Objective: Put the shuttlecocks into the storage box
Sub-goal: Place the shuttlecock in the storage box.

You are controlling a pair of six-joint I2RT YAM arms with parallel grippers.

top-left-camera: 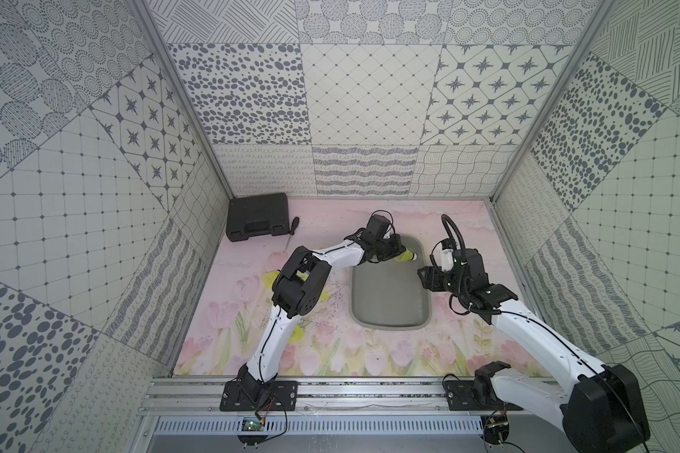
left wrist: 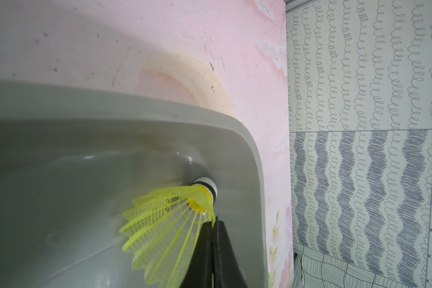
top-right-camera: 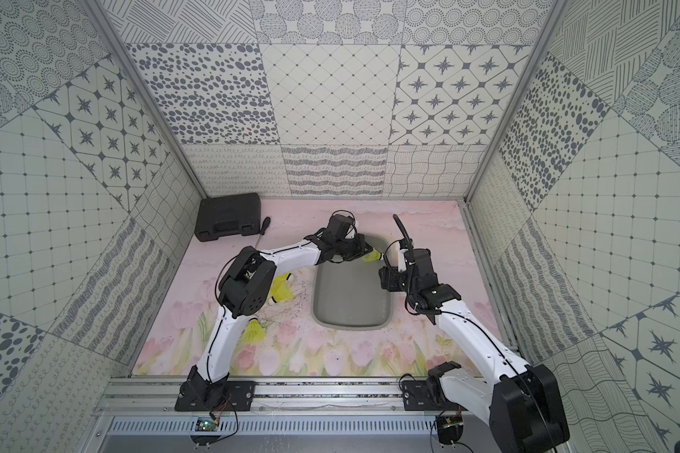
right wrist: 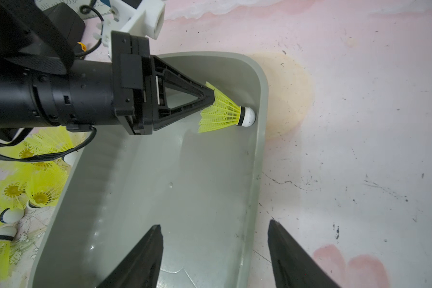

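Patterned enclosure walls surround a table (top-left-camera: 330,353) covered by a pink floral mat.

The left jaws are clenched on a thin fold at the skirt edge of one shuttlecock (right wrist: 225,113). It lies nearly level, with its white tip pointing right. The tip sits at the far right corner of the storage box (right wrist: 260,149), just beside the inner wall. I cannot tell whether it touches.

The right jaws stand released and empty farther along that same right wall, one side over the box floor and the other over the mat outside.

The box floor appears bare in both top views. The loose shuttlecocks (right wrist: 45,192) lie in a cluster on the table just left of the box, partly hidden under the left arm (top-left-camera: 342,255) from above. A black hard case (top-left-camera: 256,215) and a screwdriver (top-left-camera: 292,231) rest at the far left, side by side.

I judge the step in hand to be the release. To do it well:
- I would draw the left jaws slightly leftward, so that the tip sits clearly inside the wall.
- I would lower them until the skirt is close to the floor, then open fully.
- A pinch this thin on springy mesh may cling or flick the shuttlecock over the low rim, so I would withdraw slowly and keep the right arm (top-left-camera: 527,333) clear.
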